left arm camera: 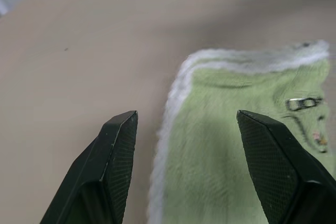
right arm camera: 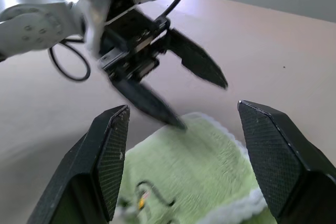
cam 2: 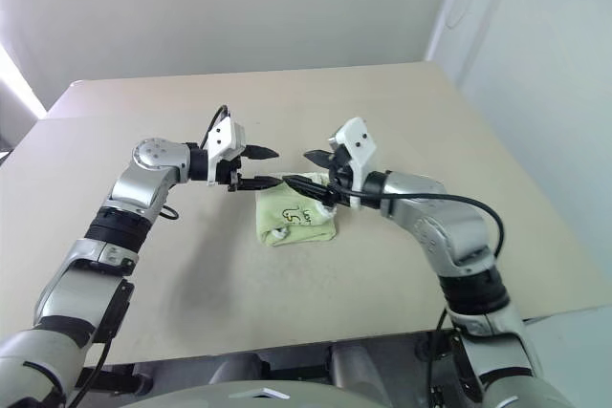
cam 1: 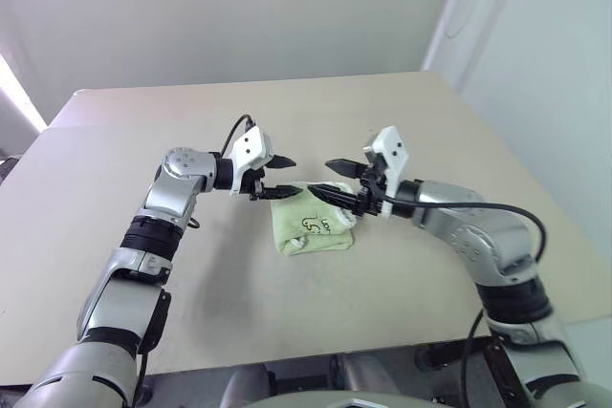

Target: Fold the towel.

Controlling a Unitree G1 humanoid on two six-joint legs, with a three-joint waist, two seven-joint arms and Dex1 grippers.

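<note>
Now the left claw [cam 1: 279,177] hangs spread wide and empty above one edge of the light green folded terry-cloth towel [cam 1: 312,226], and the right claw [cam 1: 335,182] gapes empty above the opposite edge, tips facing. Towel lies mid beige surface [cam 1: 402,121], dark mark up.

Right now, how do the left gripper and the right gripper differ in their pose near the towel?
The left gripper reaches in from the towel's left side; the right gripper comes from its right. The left gripper's lower finger ends at the towel's edge; the right gripper hangs over its top. Both are open and hold nothing, and their tips face each other above the folded towel.
</note>
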